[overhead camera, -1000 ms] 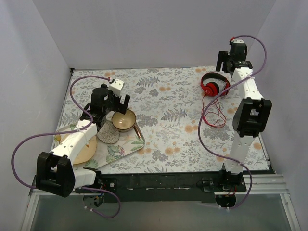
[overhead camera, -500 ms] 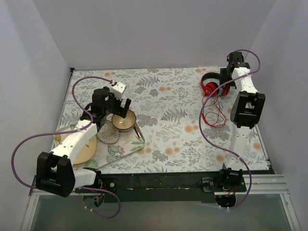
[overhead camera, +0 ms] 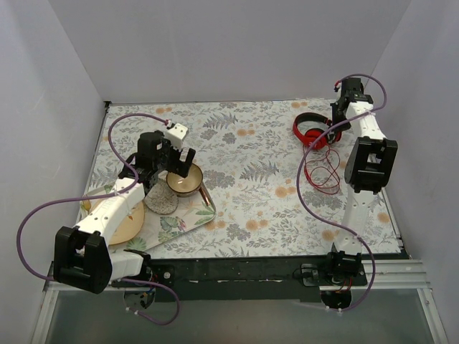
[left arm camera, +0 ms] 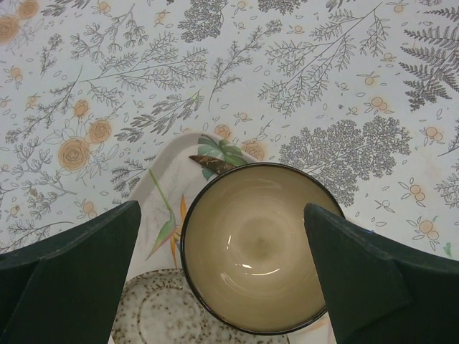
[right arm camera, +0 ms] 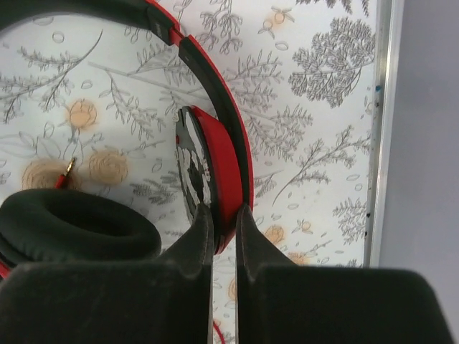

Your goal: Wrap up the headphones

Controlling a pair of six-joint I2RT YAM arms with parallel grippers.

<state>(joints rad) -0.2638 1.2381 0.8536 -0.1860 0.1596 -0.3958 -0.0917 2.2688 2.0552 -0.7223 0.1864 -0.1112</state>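
Nearest on the left, a tray [overhead camera: 204, 218] sits on the flowered desk [overhead camera: 258, 208]. It carries a yellow plate [overhead camera: 125, 226], a speckled saucer [overhead camera: 161, 202] and a tan bowl [overhead camera: 184, 179]. The left fingers [left arm camera: 221, 215] hang right over that bowl, spread wide to either side of its rim and holding nothing.

Well apart from all that, on the right side, a thin red cable [overhead camera: 323, 172] lies in loose loops on the desk. It runs up to the headphones [overhead camera: 312, 129] at the far right corner. They are bright red, and the headband has a black lining. One cup shows a fat black pad [right arm camera: 75, 226] facing up. A small gold plug tip [right arm camera: 69, 167] lies just beside that pad.

The right fingers [right arm camera: 224, 236] are pinched almost together on the headphones. They grip the thin red edge of the other cup [right arm camera: 215, 165], where the headband runs down to meet it. That cup stands on edge, its dark flat face turned toward the padded one.
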